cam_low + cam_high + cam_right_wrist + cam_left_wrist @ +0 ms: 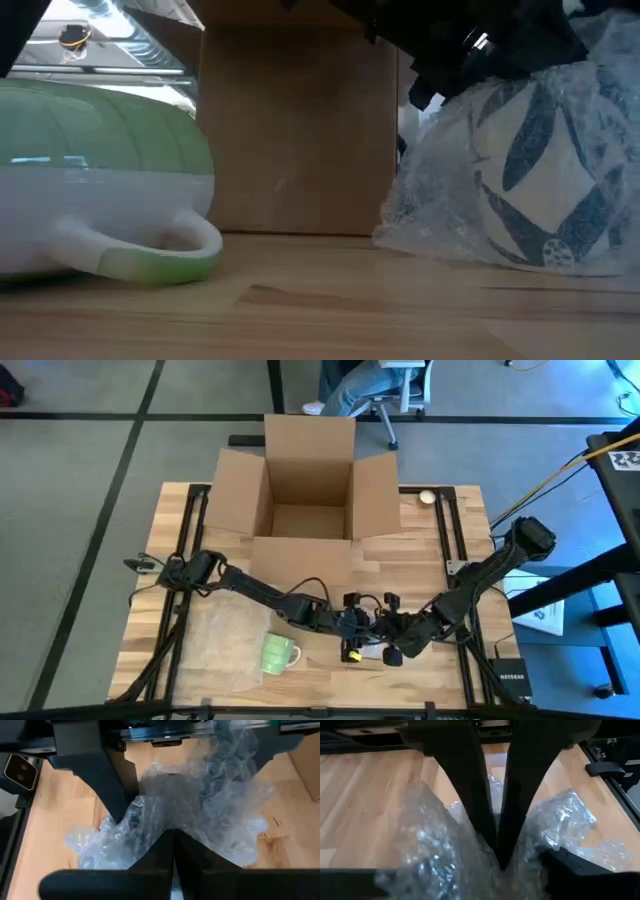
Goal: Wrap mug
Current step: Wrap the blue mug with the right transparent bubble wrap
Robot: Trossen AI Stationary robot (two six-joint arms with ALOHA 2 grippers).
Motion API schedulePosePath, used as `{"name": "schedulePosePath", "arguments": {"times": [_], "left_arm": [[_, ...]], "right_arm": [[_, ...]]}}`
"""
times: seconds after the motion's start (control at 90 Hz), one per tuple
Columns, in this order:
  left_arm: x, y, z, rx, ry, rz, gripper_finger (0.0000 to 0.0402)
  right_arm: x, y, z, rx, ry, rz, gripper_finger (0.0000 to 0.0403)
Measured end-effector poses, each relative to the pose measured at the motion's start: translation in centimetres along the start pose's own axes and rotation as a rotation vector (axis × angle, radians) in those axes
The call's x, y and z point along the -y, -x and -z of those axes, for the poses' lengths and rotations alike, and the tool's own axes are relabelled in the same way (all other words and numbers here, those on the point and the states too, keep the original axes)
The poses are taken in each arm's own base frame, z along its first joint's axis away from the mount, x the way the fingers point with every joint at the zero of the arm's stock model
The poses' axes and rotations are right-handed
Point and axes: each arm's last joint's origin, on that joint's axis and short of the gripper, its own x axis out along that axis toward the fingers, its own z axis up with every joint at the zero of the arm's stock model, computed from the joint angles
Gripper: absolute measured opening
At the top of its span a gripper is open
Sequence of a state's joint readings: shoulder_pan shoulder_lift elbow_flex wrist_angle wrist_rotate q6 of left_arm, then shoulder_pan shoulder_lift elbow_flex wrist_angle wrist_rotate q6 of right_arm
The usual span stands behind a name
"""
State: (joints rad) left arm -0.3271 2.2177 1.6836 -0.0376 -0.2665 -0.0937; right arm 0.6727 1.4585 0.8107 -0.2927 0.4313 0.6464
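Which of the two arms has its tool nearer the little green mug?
The left. Its tool sits just past the green mug, toward the table's middle, open around bubble wrap. The right tool is farther off, beyond the left one, shut on the same bundle.

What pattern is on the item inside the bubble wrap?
Dark blue leaf shapes on white, seen through the bubble wrap on the wrapped item; clearest in the low view.

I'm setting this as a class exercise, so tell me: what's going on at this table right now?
Both grippers meet near the table's front edge, working on a bubble-wrap bundle with a leaf-patterned object inside. The left gripper is open around the wrap; the right gripper is shut, with the wrap around it. The green mug sits unwrapped to their left on the bare table. An open cardboard box waits behind.
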Motion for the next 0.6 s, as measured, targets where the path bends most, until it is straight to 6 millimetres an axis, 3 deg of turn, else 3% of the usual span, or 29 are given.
{"name": "schedulePosePath", "arguments": {"times": [0.4,0.6], "left_arm": [[0.7,5.3,-2.7,-0.048,-0.057,-0.009,0.0166],[1.0,5.4,-4.1,0.095,-0.038,-0.031,0.0166]], "right_arm": [[0.1,0.0,0.2,-0.014,0.007,0.002,0.0001],[0.1,-0.1,0.2,-0.014,0.015,0.005,0.0001]]}}
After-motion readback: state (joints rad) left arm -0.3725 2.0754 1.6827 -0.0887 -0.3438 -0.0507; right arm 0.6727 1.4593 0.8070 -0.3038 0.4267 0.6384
